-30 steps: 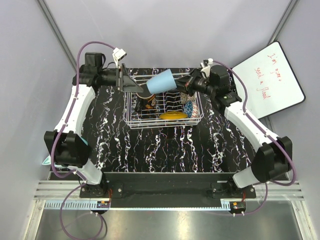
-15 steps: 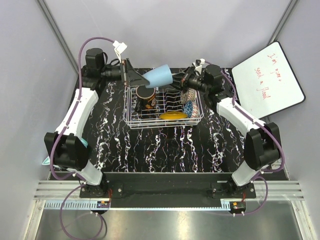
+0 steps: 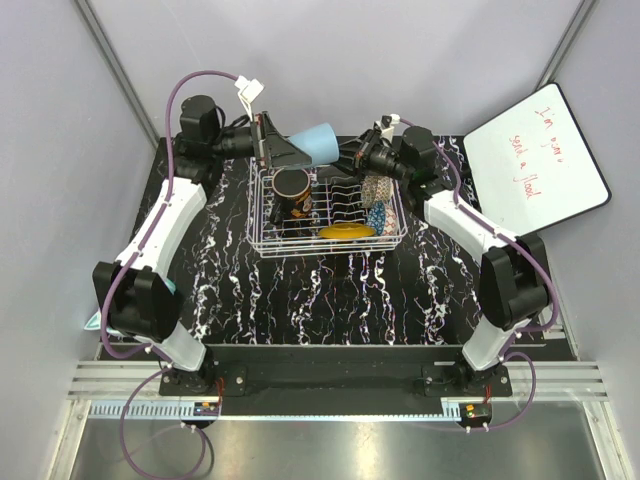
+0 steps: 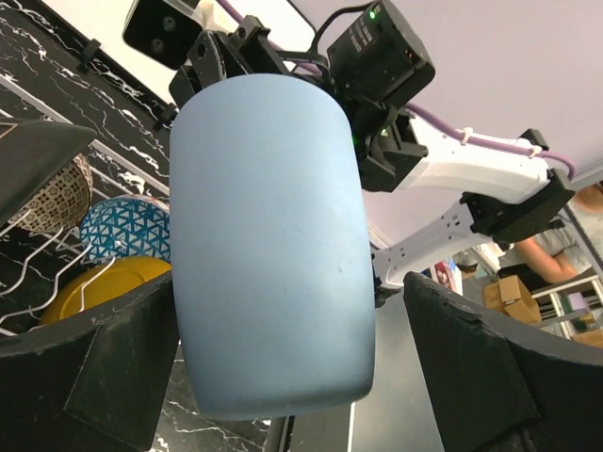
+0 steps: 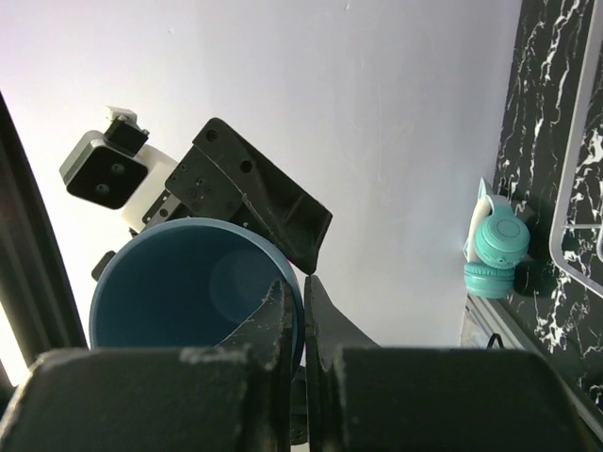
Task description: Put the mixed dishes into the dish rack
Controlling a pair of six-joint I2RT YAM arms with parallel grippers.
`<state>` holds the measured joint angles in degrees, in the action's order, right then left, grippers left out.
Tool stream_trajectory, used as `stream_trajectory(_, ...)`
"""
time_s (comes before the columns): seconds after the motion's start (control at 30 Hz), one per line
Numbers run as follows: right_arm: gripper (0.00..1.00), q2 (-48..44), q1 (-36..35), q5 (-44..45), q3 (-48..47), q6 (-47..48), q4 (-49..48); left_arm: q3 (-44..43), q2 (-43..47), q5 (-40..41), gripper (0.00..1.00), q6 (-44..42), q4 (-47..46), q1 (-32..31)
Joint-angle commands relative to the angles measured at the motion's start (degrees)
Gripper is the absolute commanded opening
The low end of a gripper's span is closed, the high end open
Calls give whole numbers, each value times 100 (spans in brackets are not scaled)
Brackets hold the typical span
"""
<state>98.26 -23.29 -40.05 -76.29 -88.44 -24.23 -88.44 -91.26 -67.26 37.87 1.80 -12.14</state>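
- One light-blue cup (image 3: 318,142) hangs in the air over the far edge of the single white wire dish rack (image 3: 262,225). It lies on its side, long axis running left to right along that edge.
- The cup's open mouth faces the right arm; its closed base faces the left arm.
- The right end effector (image 3: 352,155) is pinched narrow on the cup's rim, one finger inside the mouth and one outside.
- The left end effector (image 3: 290,152) is spread wide, its two fingers flanking the cup's base; contact cannot be told.
- Four dishes show inside the rack: one mug (image 3: 291,187) at its left end, one yellow plate (image 3: 347,231) at its near side, and one blue patterned bowl (image 3: 377,216) and one pale speckled bowl (image 3: 375,190) at its right end.
- The rack sits on the black marbled surface (image 3: 230,280); one pair of teal headphones (image 5: 497,247) lies on the surface's left edge.
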Motion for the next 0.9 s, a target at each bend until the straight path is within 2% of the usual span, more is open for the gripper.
stream_trajectory(0.0, 0, 97, -132, -3, -298, -287, -670, 134, 21, 12, 99, 669, -1085, -104)
stream_trajectory(0.07, 0, 211, -193, -46, -412, -322, -688, 222, 30, 29, 97, 739, -1278, -113)
stream_trajectory(0.1, 0, 246, -220, -38, -430, -349, -741, 231, 4, 12, 93, 818, -1331, -122)
stream_trajectory(0.13, 0, 273, -263, -29, -422, -419, -767, 257, -5, -6, 81, 871, -1393, -113)
stream_trajectory(0.23, 0, 395, -299, -64, -483, -498, -847, 249, -58, -59, 58, 995, -1516, -113)
stream_trajectory(0.27, 0, 405, -299, -99, -509, -498, -864, 240, -58, -67, 42, 986, -1499, -113)
stream_trajectory(0.33, 0, 387, -290, -143, -553, -455, -821, 196, -41, -24, 25, 820, -1368, -87)
stream_trajectory(0.37, 0, 378, -290, -187, -562, -411, -768, 161, -32, -15, 11, 740, -1167, -69)
stream_trajectory(0.4, 4, 361, -282, -222, -597, -332, -533, 117, -23, -6, 3, 574, -1025, 1)
stream_trajectory(0.43, 9, 300, -273, -240, -597, -88, -339, -31, -23, -32, 0, 460, -850, 36)
stream_trajectory(0.5, 40, 177, -159, -292, -475, 203, 267, -234, 3, -50, 0, -56, -200, 211)
stream_trajectory(0.57, 64, -78, 8, -397, -230, 573, 654, -576, 91, 20, 0, -628, 818, 413)
stream_trajectory(0.6, 70, -174, 209, -442, 94, 687, 778, -838, 109, 73, 0, -1319, 1204, 475)
stream_trajectory(0.63, 78, -419, 367, -459, 262, 914, 918, -980, 135, 186, 0, -1691, 1983, 519)
stream_trajectory(0.7, 85, -693, 744, -495, 814, 1065, 1095, -1375, 91, 275, 0, -2717, 2751, 616)
stream_trajectory(0.77, 88, -1097, 974, -521, 1106, 1294, 1323, -1526, 39, 442, 0, -3265, 3658, 634)
stream_trajectory(0.87, 90, -1633, 1317, -302, 1380, 1829, 1962, -1632, -145, 872, 0, -4669, 4721, 538)
